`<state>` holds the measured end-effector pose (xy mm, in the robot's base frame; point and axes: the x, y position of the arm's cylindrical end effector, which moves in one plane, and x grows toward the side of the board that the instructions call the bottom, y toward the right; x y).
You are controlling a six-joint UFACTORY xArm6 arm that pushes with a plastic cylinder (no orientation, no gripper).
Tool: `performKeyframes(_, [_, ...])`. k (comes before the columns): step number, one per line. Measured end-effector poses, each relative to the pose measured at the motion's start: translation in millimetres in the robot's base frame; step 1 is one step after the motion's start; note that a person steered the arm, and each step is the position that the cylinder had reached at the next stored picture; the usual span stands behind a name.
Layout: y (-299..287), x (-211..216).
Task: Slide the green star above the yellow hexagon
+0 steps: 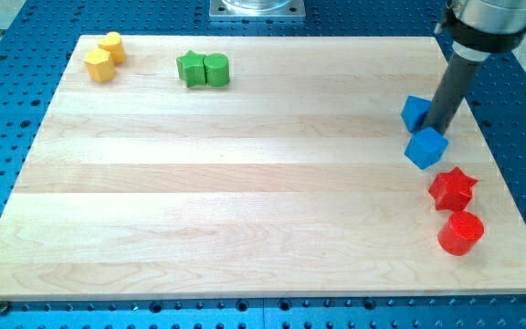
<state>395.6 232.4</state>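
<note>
The green star (191, 68) lies near the view's top left, touching a green cylinder (215, 69) on its right. The yellow hexagon (99, 66) lies further left, touching a second yellow block (111, 47) just above and right of it. The green star sits to the right of the hexagon at about the same height. My tip (440, 128) is far away at the view's right, between two blue blocks (416, 112) (426, 147) and touching or nearly touching both.
A red star (451, 188) and a red cylinder (460, 232) lie below the blue blocks near the board's right edge (510, 174). The arm's grey body (487, 23) hangs over the view's top right corner.
</note>
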Motion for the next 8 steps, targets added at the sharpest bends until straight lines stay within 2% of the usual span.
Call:
performKeyframes(1, [29, -5])
performKeyframes(2, [92, -33])
performKeyframes(3, [98, -111])
performKeyframes(4, [5, -126])
performKeyframes(5, [-71, -118])
performKeyframes(7, [-71, -118])
performKeyframes(8, [-71, -132])
